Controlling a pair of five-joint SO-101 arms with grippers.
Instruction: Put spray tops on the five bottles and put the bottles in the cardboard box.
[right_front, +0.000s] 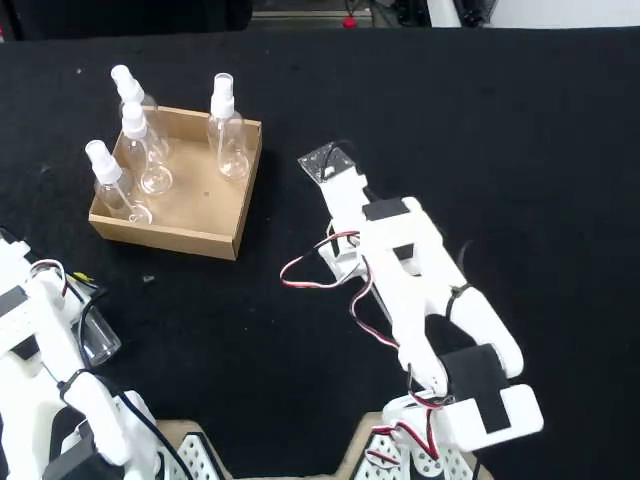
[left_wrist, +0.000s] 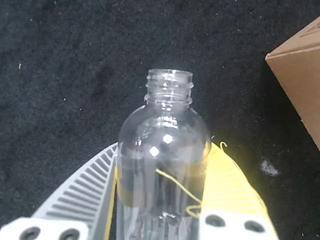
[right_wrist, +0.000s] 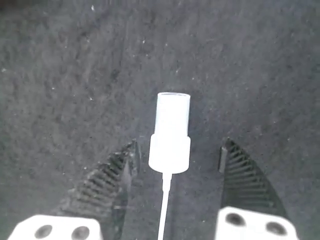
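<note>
A clear bottle (left_wrist: 162, 150) without a top lies on its side between the yellow-padded fingers of my left gripper (left_wrist: 165, 147), which is shut on it. From above, this bottle (right_front: 98, 338) and the left gripper (right_front: 85, 320) are at the table's near left. A white spray top (right_wrist: 172, 130) with its thin tube lies on the black cloth between the fingers of my right gripper (right_wrist: 180, 145), which is open around it without touching. The right gripper (right_front: 335, 175) hangs over mid-table, right of the cardboard box (right_front: 245, 195). In the box stand several capped bottles (right_front: 228, 130).
The box's corner (left_wrist: 300, 65) lies close beside the held bottle. Red and white wires (right_front: 310, 275) loop off the right arm. The black cloth covers the table, with open room at the right and far side.
</note>
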